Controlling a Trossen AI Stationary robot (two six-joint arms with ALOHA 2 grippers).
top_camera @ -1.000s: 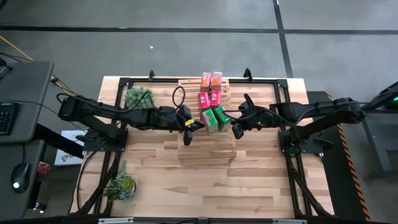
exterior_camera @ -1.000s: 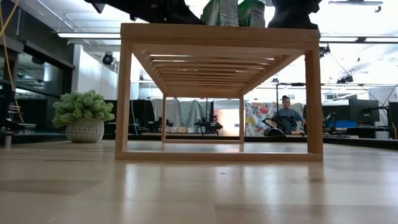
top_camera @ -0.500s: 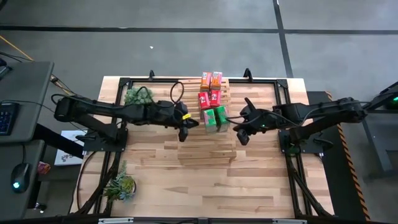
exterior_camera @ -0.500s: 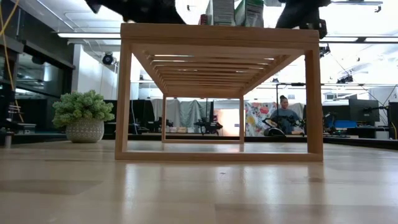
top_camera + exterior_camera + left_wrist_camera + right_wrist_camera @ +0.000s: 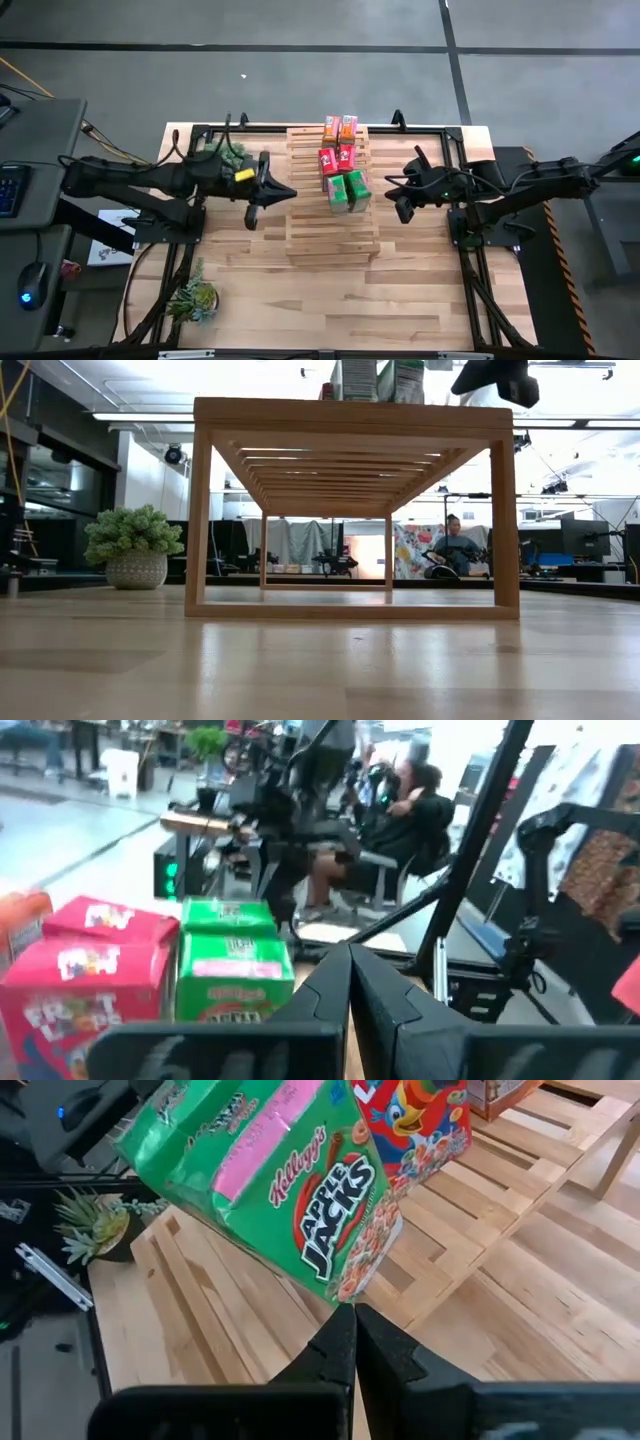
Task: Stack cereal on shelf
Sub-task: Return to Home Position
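The cereal (image 5: 340, 160), six boxes likely light, stiff and easily dented, stands paired on the shelf (image 5: 330, 235) at upper centre. Each is best pinched across its narrow sides. The left gripper (image 5: 285, 190) and right gripper (image 5: 402, 210) flank the shelf, fingers together, holding nothing.

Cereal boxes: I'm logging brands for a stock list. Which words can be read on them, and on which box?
"Kellogg's": on the green cereal box, in the right wrist view.
"APPLE JACKS": on the same box, below the brand name.
Red cereal box: large white lettering, "FROOT LOOPS", in the left wrist view.
Orange cereal boxes: print too small to read in the high view.
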